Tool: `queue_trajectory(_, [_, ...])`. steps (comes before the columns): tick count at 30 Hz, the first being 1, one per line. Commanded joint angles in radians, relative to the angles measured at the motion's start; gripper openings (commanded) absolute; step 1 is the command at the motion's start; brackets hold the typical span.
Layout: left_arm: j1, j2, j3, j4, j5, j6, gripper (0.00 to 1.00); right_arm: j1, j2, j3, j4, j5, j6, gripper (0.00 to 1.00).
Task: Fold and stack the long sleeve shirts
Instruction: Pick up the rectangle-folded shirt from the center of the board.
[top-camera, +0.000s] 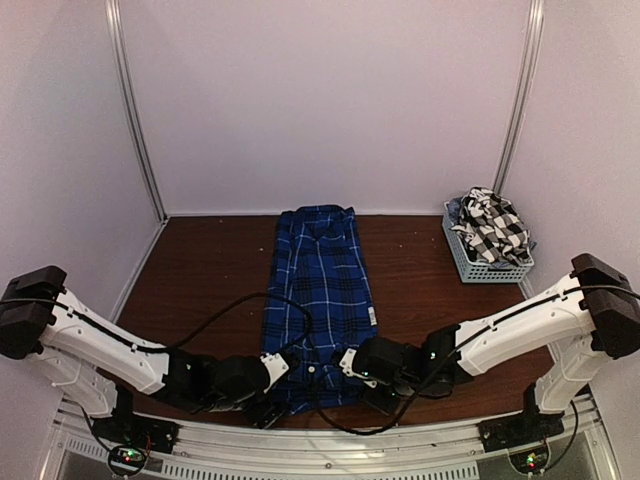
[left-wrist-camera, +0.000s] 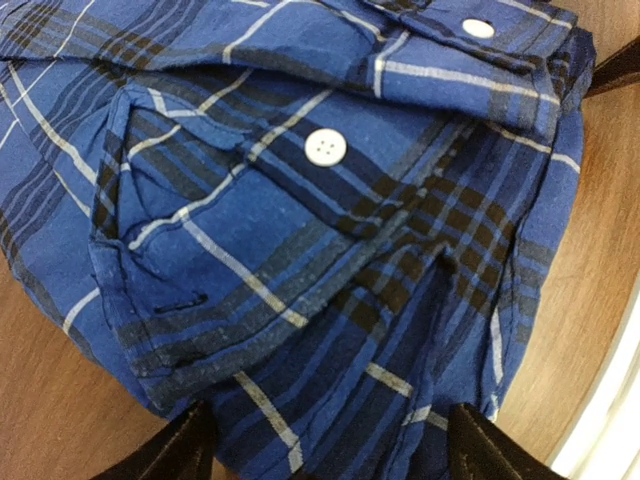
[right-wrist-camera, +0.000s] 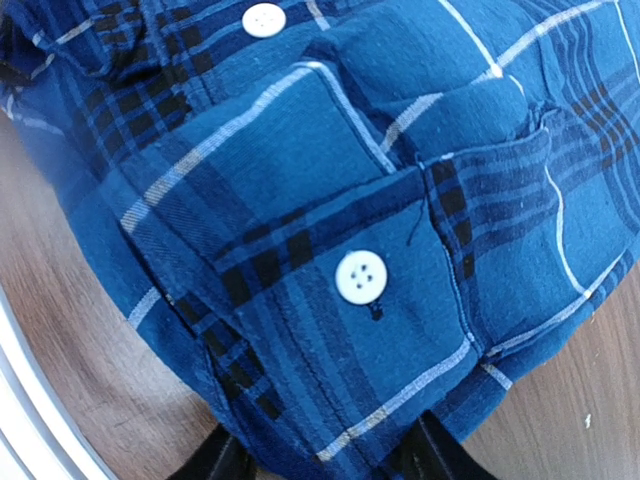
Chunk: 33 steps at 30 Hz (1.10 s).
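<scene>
The royal-blue plaid shirt (top-camera: 320, 290) lies folded into a long narrow strip down the middle of the brown table (top-camera: 200, 270), collar at the far end. My left gripper (top-camera: 280, 372) is at its near left corner and my right gripper (top-camera: 348, 365) at its near right corner. In the left wrist view the plaid cloth (left-wrist-camera: 330, 250) bunches between and over the two black fingers (left-wrist-camera: 170, 450) of the left gripper (left-wrist-camera: 325, 455). In the right wrist view the cuff with a white button (right-wrist-camera: 360, 276) sits between the fingers (right-wrist-camera: 435, 455) of the right gripper (right-wrist-camera: 328, 460). The black-and-white check shirt (top-camera: 495, 228) lies crumpled in the basket.
A small grey slotted basket (top-camera: 480, 268) stands at the table's far right corner. Pale walls close in the back and both sides. A metal rail (top-camera: 330, 435) runs along the near edge between the arm bases. Black cables loop over the shirt's near end.
</scene>
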Motion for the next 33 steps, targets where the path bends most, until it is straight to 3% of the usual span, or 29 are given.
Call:
queue_trajectory(1, [-0.003, 0.045, 0.011, 0.009, 0.058, 0.006, 0.74, 0.005, 0.008, -0.008, 0.009, -0.001, 0.017, 0.45])
queue_trajectory(4, [-0.006, 0.057, 0.003, 0.016, 0.1, -0.021, 0.58, 0.007, -0.004, -0.033, 0.028, -0.018, 0.035, 0.36])
queue_trajectory(8, [-0.043, 0.021, -0.013, 0.006, 0.082, -0.077, 0.34, 0.013, -0.037, -0.07, 0.051, -0.03, 0.068, 0.15])
queue_trajectory(11, [-0.081, -0.006, -0.016, -0.018, 0.062, -0.12, 0.13, 0.029, -0.069, -0.092, 0.056, -0.038, 0.096, 0.05])
queue_trajectory(14, [-0.124, 0.003, 0.0, -0.06, 0.073, -0.154, 0.0, 0.058, -0.097, -0.111, 0.063, -0.057, 0.134, 0.0])
queue_trajectory(19, [-0.198, 0.03, 0.062, -0.126, 0.122, -0.199, 0.0, 0.135, -0.138, -0.12, 0.042, -0.109, 0.217, 0.0])
queue_trajectory(25, [-0.208, -0.084, 0.118, -0.209, 0.18, -0.204, 0.0, 0.15, -0.225, -0.06, -0.076, -0.171, 0.262, 0.0])
queue_trajectory(29, [-0.116, -0.228, 0.101, -0.232, 0.225, -0.182, 0.0, 0.118, -0.233, 0.044, -0.165, -0.155, 0.205, 0.0])
queue_trajectory(33, [0.046, -0.364, 0.084, -0.216, 0.308, -0.132, 0.0, 0.022, -0.186, 0.13, -0.206, -0.193, 0.127, 0.0])
